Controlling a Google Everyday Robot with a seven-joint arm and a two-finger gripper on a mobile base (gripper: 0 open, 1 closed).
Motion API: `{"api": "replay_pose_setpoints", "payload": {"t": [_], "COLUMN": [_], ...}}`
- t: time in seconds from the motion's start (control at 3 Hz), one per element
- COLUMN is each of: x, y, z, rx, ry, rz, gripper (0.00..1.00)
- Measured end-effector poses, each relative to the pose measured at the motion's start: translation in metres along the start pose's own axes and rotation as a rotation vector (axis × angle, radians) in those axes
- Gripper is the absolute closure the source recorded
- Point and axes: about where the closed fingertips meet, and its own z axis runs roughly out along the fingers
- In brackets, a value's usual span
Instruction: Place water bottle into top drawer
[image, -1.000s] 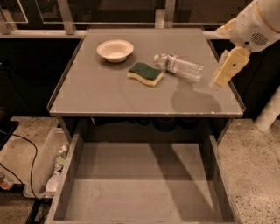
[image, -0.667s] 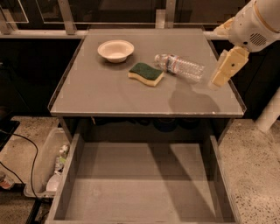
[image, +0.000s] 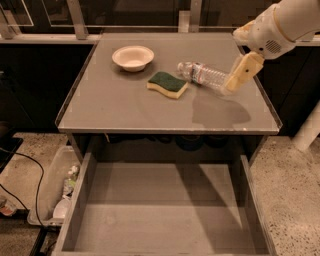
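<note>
Lying on its side toward the right edge of the tabletop (image: 125, 107), the water bottle (image: 202, 75) points its base at the gripper (image: 233, 84), just beside it; the claw's opening cannot be told.

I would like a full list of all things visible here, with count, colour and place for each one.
table: one, grey, centre of view
bowl: one, white, table, back left
sponge: one, green over yellow, table centre
bottle: one, clear, lying on the table right of the sponge
drawer: one, grey, pulled open under the table
bin: one, clear, on the floor left of the drawer
arm: one, white, upper right
end effector: one, beige, over the table's right side, by the bottle's right end
</note>
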Motion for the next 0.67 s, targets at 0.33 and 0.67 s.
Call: {"api": "replay_pose_setpoints", "payload": {"t": [0.33,0.67], "x": [-0.009,-0.010], "y": [-0.021,-0.035], "z": [0.032,0.061], "rx": [-0.035,-0.078], "ry": [-0.071,-0.115], "rz": [0.031,0.091], "gripper": [0.00,0.00]}}
